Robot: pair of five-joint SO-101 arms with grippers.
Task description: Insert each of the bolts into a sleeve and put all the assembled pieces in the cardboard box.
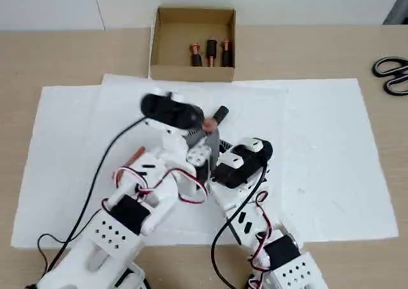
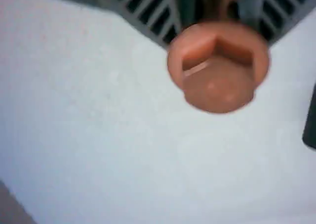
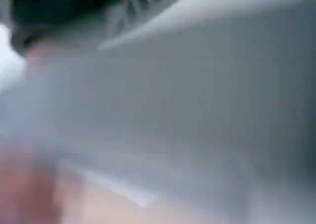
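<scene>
My left gripper (image 1: 205, 134) hovers over the middle of the white sheet (image 1: 319, 155), shut on a copper bolt (image 2: 217, 66) whose hex head faces the wrist camera between the grey ribbed fingers (image 2: 143, 6). From above, the bolt head (image 1: 209, 124) sits right beside a black sleeve (image 1: 220, 115) that angles up and to the right; a dark edge of the sleeve (image 2: 311, 120) also shows in the left wrist view. My right gripper (image 1: 203, 156) lies just below the left one, with its fingers hidden. The cardboard box (image 1: 163, 46) at the back holds three assembled pieces (image 1: 211, 53).
Scissors (image 1: 391, 74) lie on the bare table at the far right. A copper-coloured piece (image 1: 136, 155) peeks out beside the left arm. The sheet's right half is open space. Cables trail from both arms toward the front edge.
</scene>
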